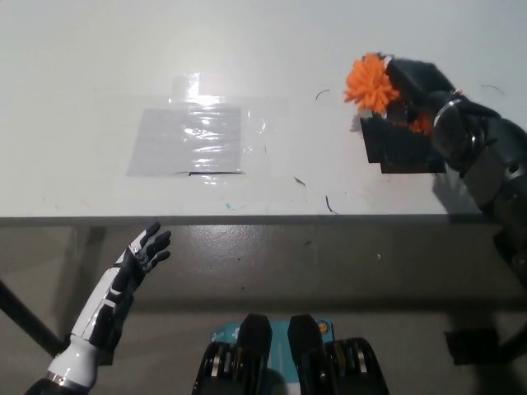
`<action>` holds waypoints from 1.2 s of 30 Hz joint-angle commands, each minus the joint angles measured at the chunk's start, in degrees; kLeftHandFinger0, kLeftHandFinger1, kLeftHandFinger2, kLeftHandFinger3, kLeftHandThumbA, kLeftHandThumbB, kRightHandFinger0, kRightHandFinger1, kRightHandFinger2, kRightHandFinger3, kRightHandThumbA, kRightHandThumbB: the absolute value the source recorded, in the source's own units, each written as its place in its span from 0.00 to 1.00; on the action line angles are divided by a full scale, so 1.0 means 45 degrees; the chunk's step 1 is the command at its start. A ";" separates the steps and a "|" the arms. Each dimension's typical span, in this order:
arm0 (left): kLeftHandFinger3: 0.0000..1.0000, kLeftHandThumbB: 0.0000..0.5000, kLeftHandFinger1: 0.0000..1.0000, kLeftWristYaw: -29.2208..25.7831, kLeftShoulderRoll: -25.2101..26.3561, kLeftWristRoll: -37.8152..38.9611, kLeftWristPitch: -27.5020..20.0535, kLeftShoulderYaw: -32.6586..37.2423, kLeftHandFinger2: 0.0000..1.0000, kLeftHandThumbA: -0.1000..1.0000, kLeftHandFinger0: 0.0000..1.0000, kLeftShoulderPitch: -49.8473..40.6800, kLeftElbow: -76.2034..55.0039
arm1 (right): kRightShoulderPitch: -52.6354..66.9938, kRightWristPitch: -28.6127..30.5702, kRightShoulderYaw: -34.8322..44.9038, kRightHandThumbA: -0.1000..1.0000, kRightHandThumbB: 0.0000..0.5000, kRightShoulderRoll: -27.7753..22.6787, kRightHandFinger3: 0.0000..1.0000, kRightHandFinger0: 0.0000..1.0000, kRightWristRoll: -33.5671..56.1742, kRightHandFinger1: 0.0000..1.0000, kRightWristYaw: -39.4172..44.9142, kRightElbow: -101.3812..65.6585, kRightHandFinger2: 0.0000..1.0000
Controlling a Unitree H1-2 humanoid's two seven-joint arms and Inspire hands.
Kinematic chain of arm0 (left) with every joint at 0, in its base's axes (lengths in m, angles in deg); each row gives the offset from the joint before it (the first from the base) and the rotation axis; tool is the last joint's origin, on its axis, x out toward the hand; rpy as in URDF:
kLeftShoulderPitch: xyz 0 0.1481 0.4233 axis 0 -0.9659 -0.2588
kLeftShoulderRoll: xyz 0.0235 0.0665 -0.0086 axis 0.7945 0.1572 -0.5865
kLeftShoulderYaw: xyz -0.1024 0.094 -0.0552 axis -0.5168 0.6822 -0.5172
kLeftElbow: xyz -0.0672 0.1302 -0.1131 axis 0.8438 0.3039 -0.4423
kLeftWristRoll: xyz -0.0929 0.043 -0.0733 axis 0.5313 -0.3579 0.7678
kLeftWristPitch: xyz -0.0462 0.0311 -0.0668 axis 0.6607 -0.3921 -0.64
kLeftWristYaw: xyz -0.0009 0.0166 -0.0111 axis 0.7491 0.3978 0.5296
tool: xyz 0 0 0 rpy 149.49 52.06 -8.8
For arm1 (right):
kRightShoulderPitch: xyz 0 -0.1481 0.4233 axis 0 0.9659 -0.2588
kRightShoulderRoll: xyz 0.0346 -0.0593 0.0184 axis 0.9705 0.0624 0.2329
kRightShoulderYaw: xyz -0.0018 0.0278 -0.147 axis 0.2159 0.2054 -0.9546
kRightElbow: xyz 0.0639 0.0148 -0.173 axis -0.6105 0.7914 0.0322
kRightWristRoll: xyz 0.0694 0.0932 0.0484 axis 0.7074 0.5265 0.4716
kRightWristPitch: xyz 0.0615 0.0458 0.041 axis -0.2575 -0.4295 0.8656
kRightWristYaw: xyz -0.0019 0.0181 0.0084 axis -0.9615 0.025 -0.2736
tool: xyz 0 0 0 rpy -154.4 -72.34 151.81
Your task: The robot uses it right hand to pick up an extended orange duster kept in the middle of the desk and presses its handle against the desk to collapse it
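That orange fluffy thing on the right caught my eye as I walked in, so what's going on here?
It is an orange duster, held by the robot's black right hand over the right side of the white desk. The handle is hidden behind the hand, so whether it is collapsed cannot be told. The white left hand rests below the desk's front edge, fingers apart, holding nothing. A taped clear sheet lies mid-desk.
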 commanded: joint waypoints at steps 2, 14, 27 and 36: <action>1.00 0.56 1.00 0.0082 0.0138 0.0199 -0.0059 -0.0087 1.00 1.00 1.00 0.0035 -0.0443 | -0.2015 0.0852 0.0904 0.00 0.27 -0.0764 0.93 0.03 0.0638 0.50 -0.1290 -0.1014 0.85; 1.00 0.55 1.00 0.0154 0.0156 0.0177 -0.0125 -0.0048 1.00 1.00 1.00 -0.0204 -0.0447 | -0.3409 0.1042 0.4150 0.00 0.25 -0.0775 0.70 0.00 0.2183 0.25 -0.2296 -0.4076 0.67; 1.00 0.53 1.00 0.0101 0.0115 0.0188 -0.0206 -0.0092 1.00 1.00 1.00 -0.0296 -0.0467 | -0.3715 0.1425 0.7532 0.00 0.22 0.0468 0.66 0.00 0.4936 0.13 -0.2146 -0.4921 0.59; 1.00 0.52 1.00 0.0055 -0.0012 0.0198 -0.0268 -0.0087 1.00 1.00 1.00 -0.0659 -0.0567 | -0.2895 0.2049 0.8701 0.00 0.17 0.1303 0.62 0.00 0.5928 0.00 -0.2650 -0.4333 0.43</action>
